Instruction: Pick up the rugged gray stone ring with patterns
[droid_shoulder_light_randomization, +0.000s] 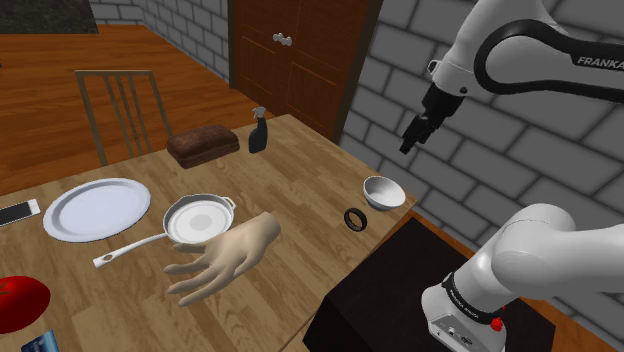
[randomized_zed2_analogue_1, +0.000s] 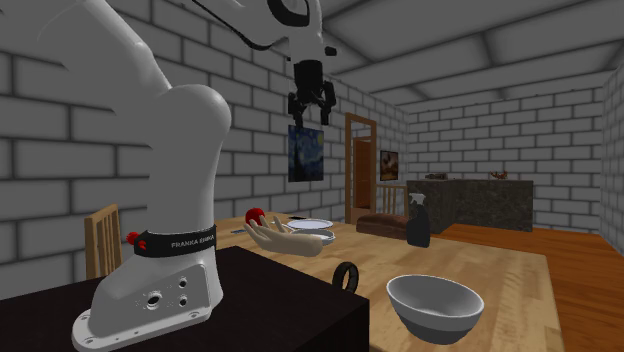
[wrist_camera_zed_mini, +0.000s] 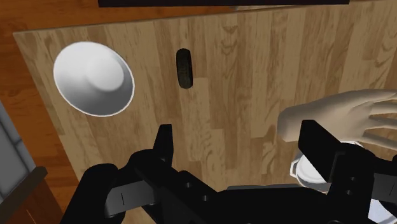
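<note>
The dark stone ring (droid_shoulder_light_randomization: 354, 218) stands on its edge on the wooden table (droid_shoulder_light_randomization: 300, 170), near the table's edge by the black stand, beside a white bowl (droid_shoulder_light_randomization: 384, 192). It shows as a black hoop (randomized_zed2_analogue_1: 346, 275) in the second exterior view and edge-on (wrist_camera_zed_mini: 184, 67) in the wrist view. My black gripper (droid_shoulder_light_randomization: 411, 141) hangs high above the table, well over the ring and bowl, its fingers (wrist_camera_zed_mini: 165, 142) standing apart with nothing between them. It also shows up high (randomized_zed2_analogue_1: 309, 110) in the second exterior view.
A pale model hand (droid_shoulder_light_randomization: 220, 258) lies mid-table beside a small pan (droid_shoulder_light_randomization: 196, 219). Farther off are a white plate (droid_shoulder_light_randomization: 96, 208), a brown loaf-like block (droid_shoulder_light_randomization: 203, 145), a dark spray bottle (droid_shoulder_light_randomization: 259, 131), a red object (droid_shoulder_light_randomization: 20, 300), a phone (droid_shoulder_light_randomization: 18, 212). A chair (droid_shoulder_light_randomization: 115, 105) stands behind.
</note>
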